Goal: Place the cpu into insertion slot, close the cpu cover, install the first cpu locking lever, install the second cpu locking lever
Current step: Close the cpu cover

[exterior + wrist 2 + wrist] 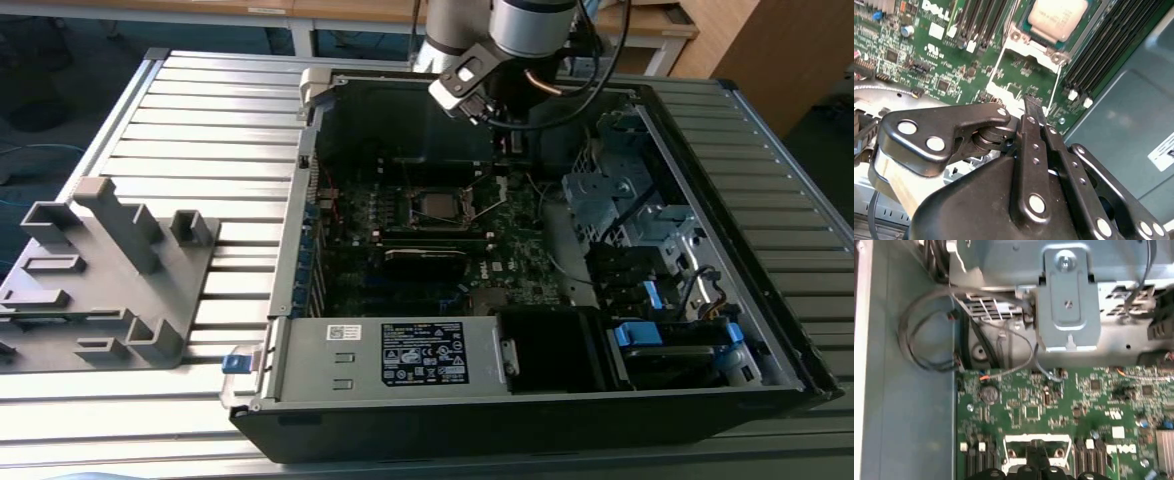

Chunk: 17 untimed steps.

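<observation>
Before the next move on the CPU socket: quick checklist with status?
1. Dull grey-brown square metal-topped cpu lying in the socket: ok.
2. Thin silvery square-frame cpu cover closed over the cpu: not ok. It stands open, and green board shows through its window.
3. Black hand lined up at the cover's free edge: ok in the second wrist view.
4. Hand touching the cover: cannot tell.
5. Locking levers, position: cannot tell.
</observation>
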Tool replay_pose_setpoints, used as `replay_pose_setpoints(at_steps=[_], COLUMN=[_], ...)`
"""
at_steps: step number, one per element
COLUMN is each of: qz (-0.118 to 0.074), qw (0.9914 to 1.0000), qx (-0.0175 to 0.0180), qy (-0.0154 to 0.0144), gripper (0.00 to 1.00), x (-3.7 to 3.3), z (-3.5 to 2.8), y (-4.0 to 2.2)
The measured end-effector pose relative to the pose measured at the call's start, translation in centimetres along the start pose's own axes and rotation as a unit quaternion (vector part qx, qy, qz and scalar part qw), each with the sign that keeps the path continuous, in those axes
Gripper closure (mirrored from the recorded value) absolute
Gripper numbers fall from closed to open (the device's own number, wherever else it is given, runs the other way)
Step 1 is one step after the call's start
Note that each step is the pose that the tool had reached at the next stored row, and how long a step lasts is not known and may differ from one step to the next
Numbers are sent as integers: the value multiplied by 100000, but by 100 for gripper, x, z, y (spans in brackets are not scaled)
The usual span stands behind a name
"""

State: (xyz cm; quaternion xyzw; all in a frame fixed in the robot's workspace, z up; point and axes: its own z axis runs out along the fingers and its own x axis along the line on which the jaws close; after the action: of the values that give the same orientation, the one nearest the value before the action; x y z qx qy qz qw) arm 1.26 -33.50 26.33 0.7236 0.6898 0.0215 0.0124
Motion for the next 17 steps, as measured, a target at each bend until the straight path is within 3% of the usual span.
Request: replay_pose_setpoints(at_steps=[9,17], qz=[-7,12], qw=[100000,100000], qx=[0,-1], qy=[8,9], gripper=[90,90], x=[8,15], z=[12,34], y=[169,266])
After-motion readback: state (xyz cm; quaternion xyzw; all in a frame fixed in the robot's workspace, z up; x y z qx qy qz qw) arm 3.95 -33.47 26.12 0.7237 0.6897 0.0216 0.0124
